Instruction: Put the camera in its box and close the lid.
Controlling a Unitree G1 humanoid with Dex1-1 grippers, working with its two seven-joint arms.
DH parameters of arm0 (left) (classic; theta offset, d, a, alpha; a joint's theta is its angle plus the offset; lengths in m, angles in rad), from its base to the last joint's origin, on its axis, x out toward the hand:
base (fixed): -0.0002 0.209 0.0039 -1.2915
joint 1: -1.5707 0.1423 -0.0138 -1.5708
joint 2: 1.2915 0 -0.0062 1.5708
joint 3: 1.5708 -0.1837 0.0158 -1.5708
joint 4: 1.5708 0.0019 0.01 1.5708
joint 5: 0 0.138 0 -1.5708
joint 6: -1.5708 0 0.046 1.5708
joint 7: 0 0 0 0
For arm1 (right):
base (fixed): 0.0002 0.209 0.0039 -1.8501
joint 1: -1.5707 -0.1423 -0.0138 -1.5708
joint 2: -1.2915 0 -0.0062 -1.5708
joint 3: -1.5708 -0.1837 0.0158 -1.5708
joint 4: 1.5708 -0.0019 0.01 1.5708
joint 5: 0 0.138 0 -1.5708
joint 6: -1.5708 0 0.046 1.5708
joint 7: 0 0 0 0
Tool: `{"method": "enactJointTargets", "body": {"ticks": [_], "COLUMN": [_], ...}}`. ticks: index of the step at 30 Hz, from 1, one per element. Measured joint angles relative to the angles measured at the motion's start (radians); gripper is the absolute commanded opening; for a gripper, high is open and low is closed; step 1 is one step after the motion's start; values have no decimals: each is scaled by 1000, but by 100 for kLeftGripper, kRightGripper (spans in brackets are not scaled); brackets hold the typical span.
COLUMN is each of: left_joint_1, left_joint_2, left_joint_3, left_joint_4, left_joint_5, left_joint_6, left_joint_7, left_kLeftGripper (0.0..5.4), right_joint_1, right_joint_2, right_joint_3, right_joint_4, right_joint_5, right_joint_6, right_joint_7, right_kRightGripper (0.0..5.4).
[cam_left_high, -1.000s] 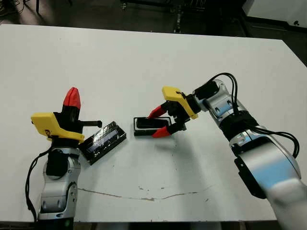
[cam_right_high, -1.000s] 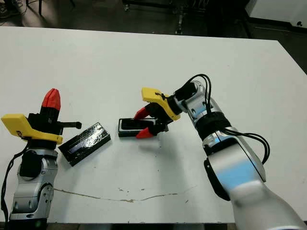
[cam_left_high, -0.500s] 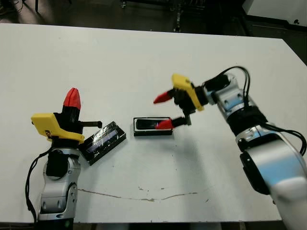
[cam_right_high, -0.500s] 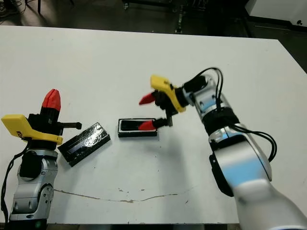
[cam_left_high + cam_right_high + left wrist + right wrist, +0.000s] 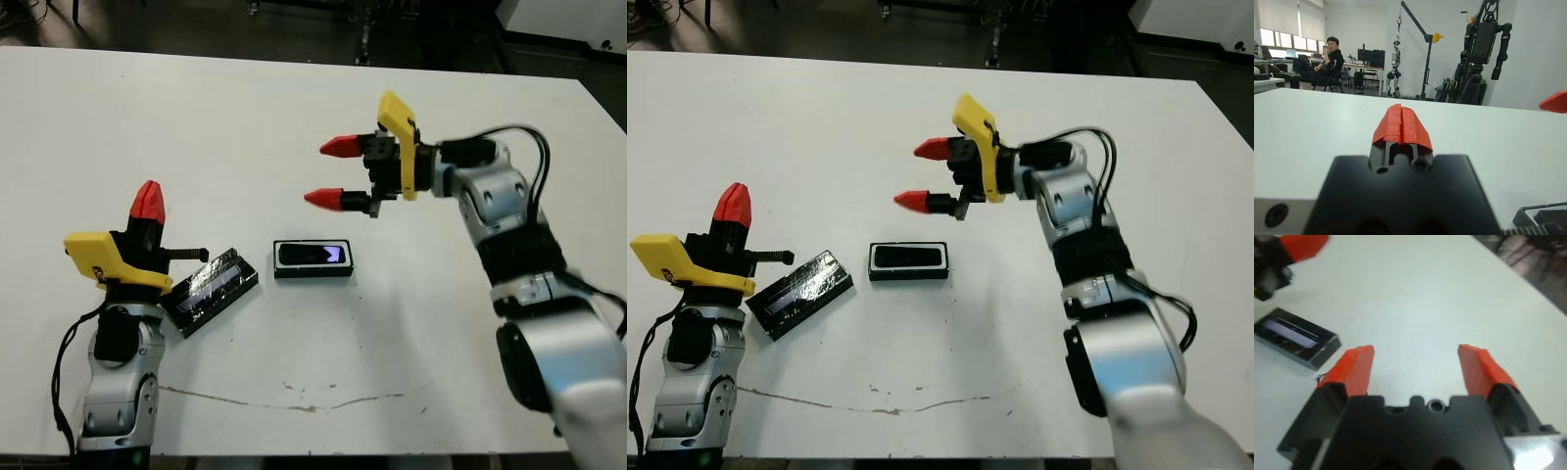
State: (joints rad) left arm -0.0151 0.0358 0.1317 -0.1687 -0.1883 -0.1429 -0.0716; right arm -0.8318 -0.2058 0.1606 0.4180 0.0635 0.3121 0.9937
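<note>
camera (image 5: 312, 256) seated in box (image 5: 313, 272) mid-table; lid (image 5: 210, 291) just left — uncovered. right gripper (image 5: 333, 172) spread empty, left gripper (image 5: 1401, 122) pinched shut. risk: sliding glossy lid, misaligned closing.

Silver arms, yellow brackets, red-tipped fingers (image 5: 338, 147)

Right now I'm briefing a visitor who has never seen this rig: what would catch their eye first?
The right gripper, red fingers spread wide, hangs above the table just behind the box, where the camera already lies. Left of the box, the glossy lid lies loose on the white table, beside the left gripper, whose fingers point forward, pressed together.
</note>
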Motion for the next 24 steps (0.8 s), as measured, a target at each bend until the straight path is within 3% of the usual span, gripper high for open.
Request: {"method": "enactJointTargets", "body": {"ticks": [10,24], "left_joint_1": [0,-2], "left_joint_2": [0,0], "left_joint_3": [1,3], "left_joint_4": [0,9], "left_joint_5": [-3,-9], "left_joint_6": [1,-7], "left_joint_7": [0,-11], "left_kLeftGripper": [0,0], "right_joint_1": [99,169], "right_joint_2": [-9,-22], "right_joint_3": [113,191], "right_joint_4": [-119,-151], "right_joint_5": [-51,-73], "right_joint_6": [-40,-67], "right_joint_7": [-46,-44], "right_kRightGripper": [234,20]}}
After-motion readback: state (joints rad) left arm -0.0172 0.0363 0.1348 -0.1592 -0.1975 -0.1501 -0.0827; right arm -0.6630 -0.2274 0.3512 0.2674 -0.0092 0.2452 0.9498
